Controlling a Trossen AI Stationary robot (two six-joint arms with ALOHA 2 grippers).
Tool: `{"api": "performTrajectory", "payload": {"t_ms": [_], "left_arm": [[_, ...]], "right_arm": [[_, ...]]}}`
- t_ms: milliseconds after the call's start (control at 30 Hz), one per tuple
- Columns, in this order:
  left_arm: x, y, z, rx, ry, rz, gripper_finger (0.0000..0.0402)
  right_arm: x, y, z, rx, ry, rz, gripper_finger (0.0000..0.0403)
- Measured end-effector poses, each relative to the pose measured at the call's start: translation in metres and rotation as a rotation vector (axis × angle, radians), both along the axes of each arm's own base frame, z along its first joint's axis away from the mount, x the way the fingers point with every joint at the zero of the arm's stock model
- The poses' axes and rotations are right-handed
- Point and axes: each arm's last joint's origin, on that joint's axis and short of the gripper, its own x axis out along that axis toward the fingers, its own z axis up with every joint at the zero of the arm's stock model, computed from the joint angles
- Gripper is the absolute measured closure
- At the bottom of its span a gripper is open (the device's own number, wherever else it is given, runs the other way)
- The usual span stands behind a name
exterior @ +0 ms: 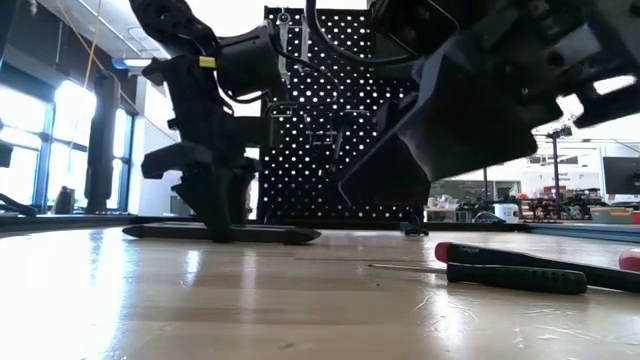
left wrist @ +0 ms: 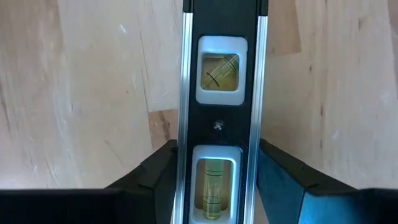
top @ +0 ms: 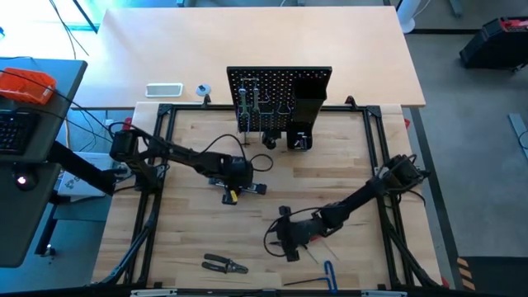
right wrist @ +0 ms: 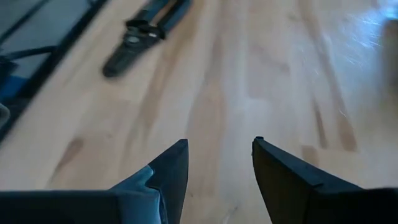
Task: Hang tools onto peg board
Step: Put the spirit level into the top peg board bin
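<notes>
A: Which step is in hand?

B: Pickup of the level (left wrist: 219, 112). It lies flat on the table (top: 346, 165) left of centre in the high view. The left gripper (top: 233, 177) is down over it, and in the left wrist view a finger (left wrist: 155, 171) sits on each side of the level's body. The jaws look seated against its edges, but whether they are truly clamped I cannot tell from this view.

A: Next move?

B: My judgement: confirm a firm pinch, lift, then carry it up-frame to the peg board (top: 280, 99) standing at upper centre.

A: And the right arm?

B: The right gripper (right wrist: 214, 171) hovers low at lower centre-right of the high view, fingers apart, nothing between them.

A: Surroundings, left to right?

B: The pliers (top: 224, 264) lie at lower left of centre. The blue-handled hex key (top: 329, 272) lies at the bottom, right of centre. A red-handled screwdriver (exterior: 510, 255) lies at the right of the low view.

A: Obstructions?

B: The board already carries hung tools (top: 252, 103) and a black box holder (top: 310, 103), so a free hook must be picked. The path up looks open.
</notes>
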Motion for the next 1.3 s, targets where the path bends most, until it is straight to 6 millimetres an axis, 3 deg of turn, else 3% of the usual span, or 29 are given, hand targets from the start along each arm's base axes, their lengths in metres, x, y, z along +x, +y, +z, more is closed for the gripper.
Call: {"api": "performTrajectory", "payload": {"t_ms": [167, 567, 867, 1133, 1300], "left_arm": [[0.0, -0.011, 0.019, -0.014, -0.044, 0.015, 0.0238], [-0.015, -0.039, 0.072, 0.026, -0.24, 0.067, 0.0238], [-0.024, -0.066, 0.119, 0.033, -0.581, 0.151, 0.0238], [-0.024, -0.09, 0.127, 0.183, -0.737, 0.211, 0.0238], [-0.023, -0.11, 0.125, 0.167, -0.81, 0.238, 0.0238]], "right_arm": [[-0.012, 0.004, 0.009, -0.071, 0.006, -0.119, 0.0231], [-0.063, 0.012, 0.072, -0.268, -0.11, -0.399, 0.0231], [-0.091, 0.018, 0.094, -0.304, -0.195, -0.483, 0.0231], [-0.095, 0.021, 0.094, -0.307, -0.22, -0.505, 0.0231], [-0.098, 0.024, 0.094, -0.309, -0.22, -0.491, 0.0231]]}}
